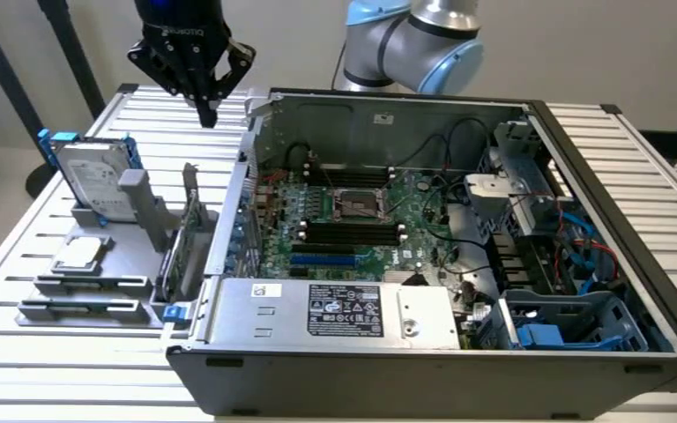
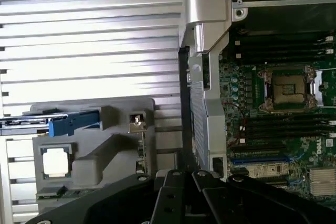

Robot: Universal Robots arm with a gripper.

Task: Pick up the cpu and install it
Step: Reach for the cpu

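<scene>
The cpu (image 1: 80,254) is a small shiny square chip lying flat in the grey holder (image 1: 94,286) at the exterior view's left; the wrist view shows the cpu (image 2: 55,161) in the same holder. My gripper (image 1: 207,116) hangs high above the slatted table behind the holder, fingers together and pointing down, holding nothing. It is well apart from the cpu. The open computer case (image 1: 433,264) lies beside the holder, with the bare processor socket (image 1: 360,204) in the middle of the motherboard; this socket (image 2: 287,88) also appears in the wrist view.
A silver hard drive in a blue frame (image 1: 89,181) stands upright in the holder behind the cpu. Grey plastic blocks (image 1: 151,211) and an upright card (image 1: 186,251) stand between holder and case. The power supply (image 1: 327,308) and cables fill the case's near side.
</scene>
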